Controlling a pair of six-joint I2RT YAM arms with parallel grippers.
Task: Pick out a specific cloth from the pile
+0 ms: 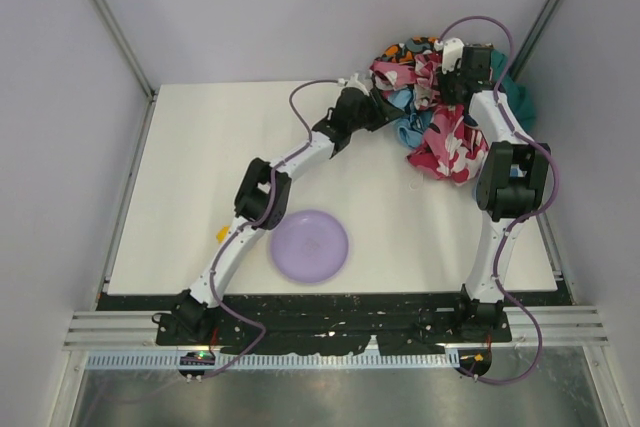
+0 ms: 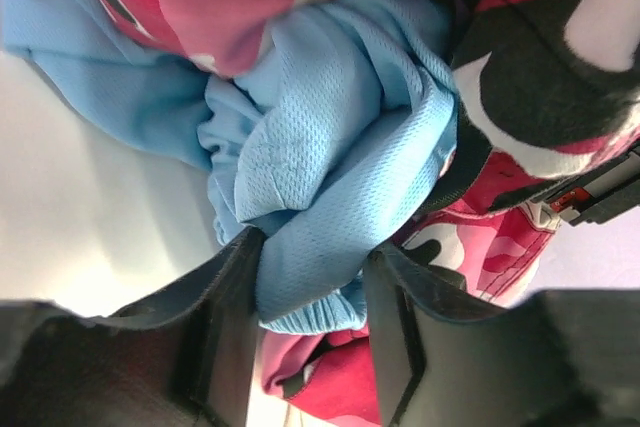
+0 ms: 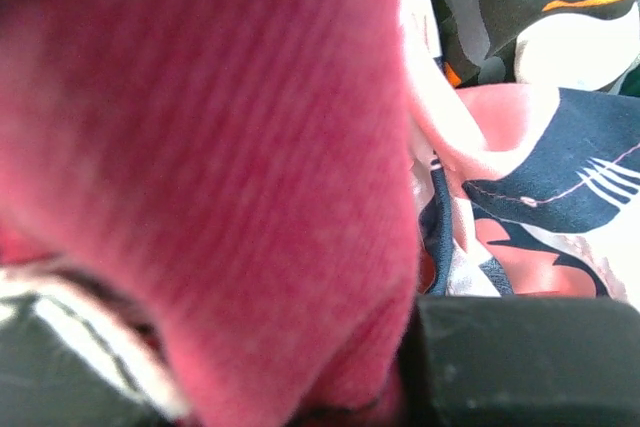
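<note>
The light sky-blue cloth (image 2: 330, 137) lies bunched at the left edge of the pile (image 1: 445, 132), partly under pink camouflage pieces; it also shows in the top view (image 1: 404, 101). My left gripper (image 2: 315, 252) is shut on a fold of the blue cloth, which fills the gap between its black fingers (image 2: 232, 317). It sits at the pile's left side in the top view (image 1: 383, 102). My right gripper (image 1: 452, 69) is at the top of the pile, shut on a pink cloth (image 3: 220, 177) that covers most of its view. Both fingers show, the left one partly covered.
A purple plate (image 1: 310, 245) lies on the white table (image 1: 210, 157) near the front, with a small yellow object (image 1: 222, 233) to its left. A dark teal-green cloth (image 1: 521, 99) sits at the pile's right, an orange-and-dark piece (image 1: 410, 49) at its back. Enclosure walls stand close behind.
</note>
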